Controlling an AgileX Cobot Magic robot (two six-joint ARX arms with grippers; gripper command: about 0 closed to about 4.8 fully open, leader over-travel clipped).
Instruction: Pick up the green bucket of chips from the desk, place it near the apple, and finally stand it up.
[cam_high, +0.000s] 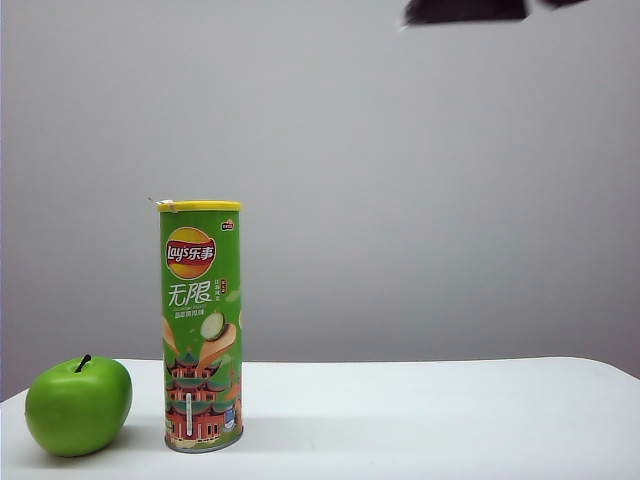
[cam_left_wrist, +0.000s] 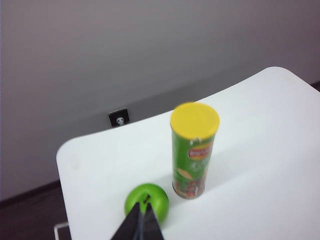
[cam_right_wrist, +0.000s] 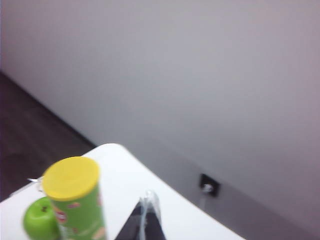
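On the desk (cam_high: 420, 420) one upright green bucket of chips (cam_high: 202, 325) adjoins one apple (cam_high: 78, 405); left gripper (cam_left_wrist: 142, 212) and right gripper (cam_right_wrist: 146, 210) jaws closed, empty

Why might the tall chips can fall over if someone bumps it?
The green bucket of chips stands tall and narrow on the desk, so a bump up high would probably tip it. It's round, so once down it would likely roll. The apple just beside it might stop it that way.

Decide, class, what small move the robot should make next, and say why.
Probably just pull both arms clear. The chips can already stands upright on the desk beside the apple; the left gripper and right gripper are shut, holding nothing, above the desk.
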